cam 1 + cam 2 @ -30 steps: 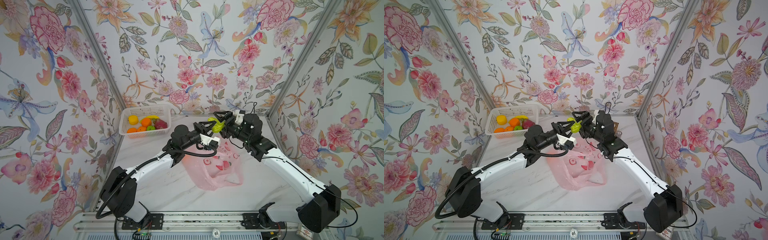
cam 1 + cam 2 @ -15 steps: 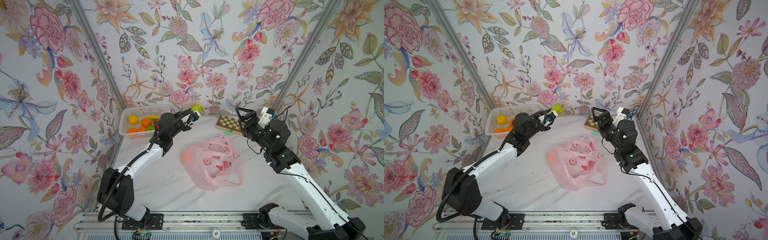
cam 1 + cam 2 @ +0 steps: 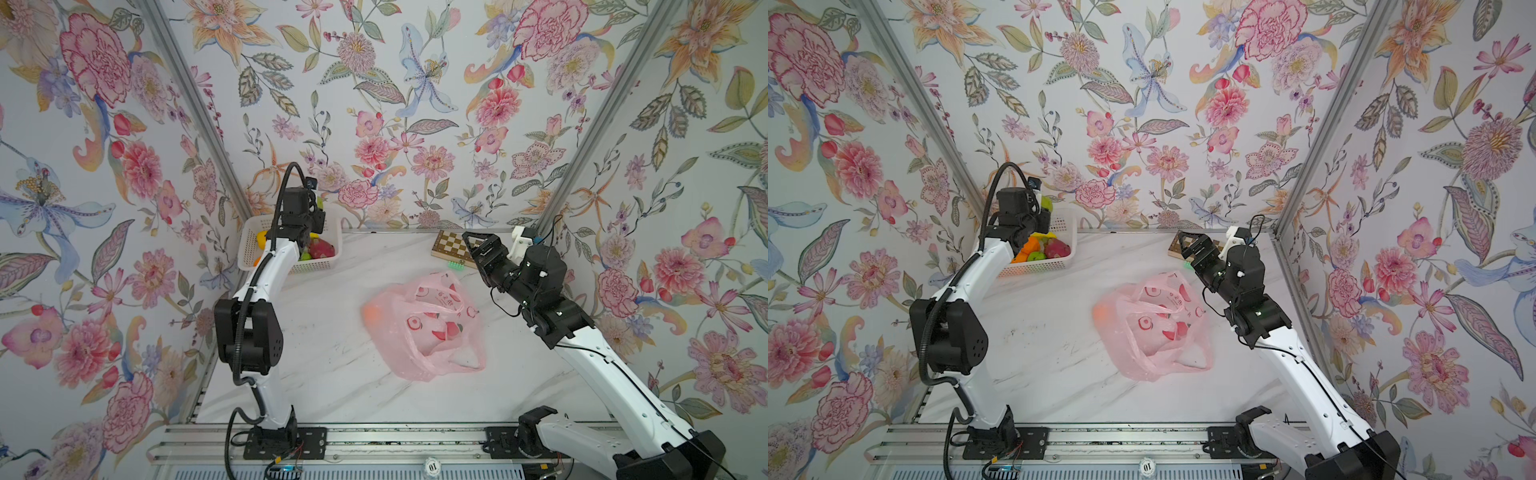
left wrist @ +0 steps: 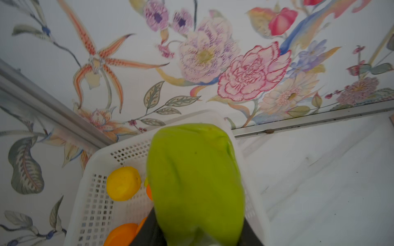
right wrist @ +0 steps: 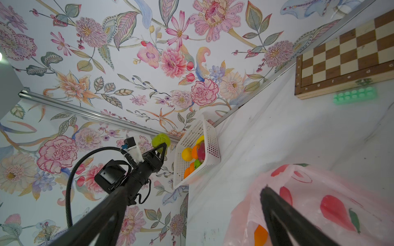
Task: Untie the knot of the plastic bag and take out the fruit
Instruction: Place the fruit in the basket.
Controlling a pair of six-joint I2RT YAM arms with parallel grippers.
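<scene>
Plastic bag [image 3: 424, 328] lies slumped mid-worktop [image 3: 332, 365], its loop handles loose and an orange [image 3: 371, 318] showing through its wall on the basket side. Just beside it, near the chessboard [image 3: 451, 245], the right pincer [image 3: 473, 243] hangs with jaws spread wide and nothing between them. Well apart, the left pincer [image 5: 163, 147] grips a green fruit [image 4: 196, 183] above the white basket [image 3: 249, 249] of other fruit in the back corner.

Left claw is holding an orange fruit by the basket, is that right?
Not quite: the left claw holds a green fruit, not an orange one, by the basket. The left wrist view shows it.
</scene>
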